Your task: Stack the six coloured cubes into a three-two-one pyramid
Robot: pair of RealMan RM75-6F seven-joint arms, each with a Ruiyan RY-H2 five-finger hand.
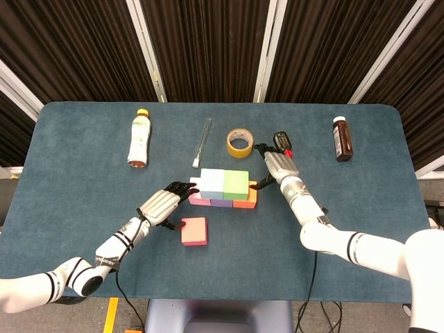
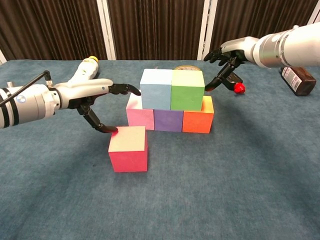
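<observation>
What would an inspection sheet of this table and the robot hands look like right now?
Surface: blue table, carpet-like covering.
Job's things: pink cube, purple cube and orange cube form the bottom row; light blue cube and green cube sit on them; red cube stands alone in front, not yet stacked.
Clutter: yellow-capped bottle lying down, white stick, tape roll, brown bottle, small red-tipped object.
Robot hands: left robot hand spread open beside the red cube; right robot hand open near the green cube; neither holds anything.
Cables: black cable below the table's front edge.
Surroundings: dark curtains with white posts.
</observation>
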